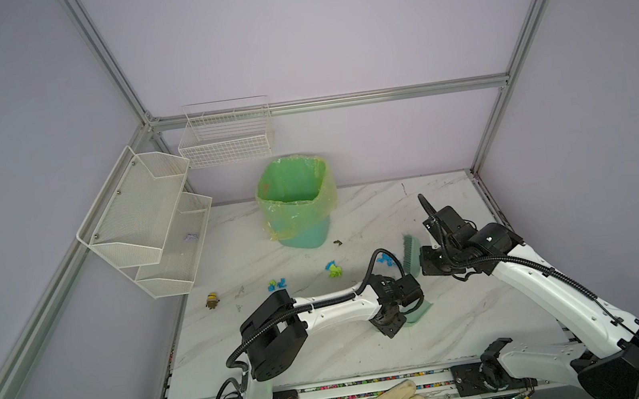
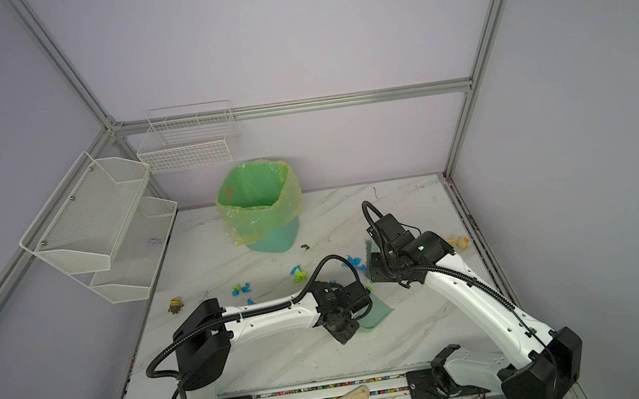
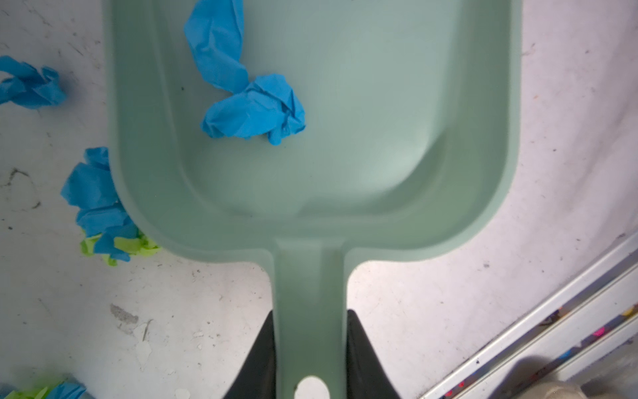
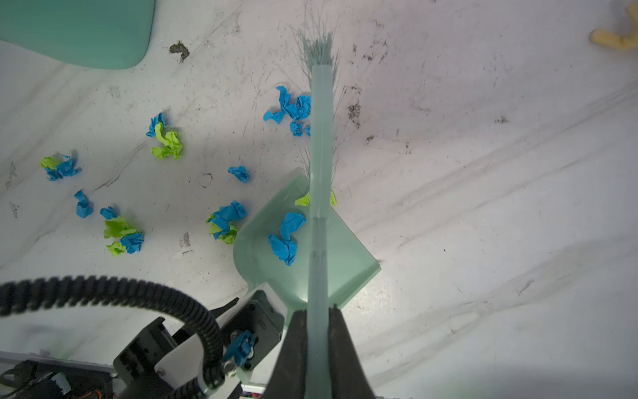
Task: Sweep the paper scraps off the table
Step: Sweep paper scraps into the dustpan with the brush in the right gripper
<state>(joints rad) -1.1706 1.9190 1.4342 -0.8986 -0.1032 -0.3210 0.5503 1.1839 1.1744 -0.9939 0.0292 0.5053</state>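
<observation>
Overhead, showed a white, grey-veined table (image 1: 330, 358) strewn across its middle with paper scraps (image 1: 334, 270), tiny crumpled wads of bright blue and lime green, between a green-bagged waste bin (image 1: 297, 203) at the back and two arms in front. Showed most wads loose on the marble, to the left of a mint-green dustpan (image 3: 345, 103). Held one blue wad inside the pan, with a blue-and-lime clump touching its outer wall and a lime piece at its mouth.

Lay flat on the table, that pan, long axis running diagonally from front-left to back-right in both top views, handle toward the left arm, open mouth toward the right side. Pinched the handle between the black fingers of the left gripper (image 3: 310, 317), jaws narrowed tight against both its sides. Stretched low from the front-left base rightward past the middle, wrist bent down.

Clamped a matching brush (image 4: 319, 138) by its handle in the right gripper (image 4: 317, 311), jaws nearly together. Pointed away from the front edge toward the back wall, bristles down, held end near the pan's mouth, a blue cluster just beside it. Rose from the front-right base, forearm slanting back and leftward.

Bore small white marks on the black arm joints, too small to read. Also showed a yellow toy figure (image 1: 212, 300) near the left edge.
</observation>
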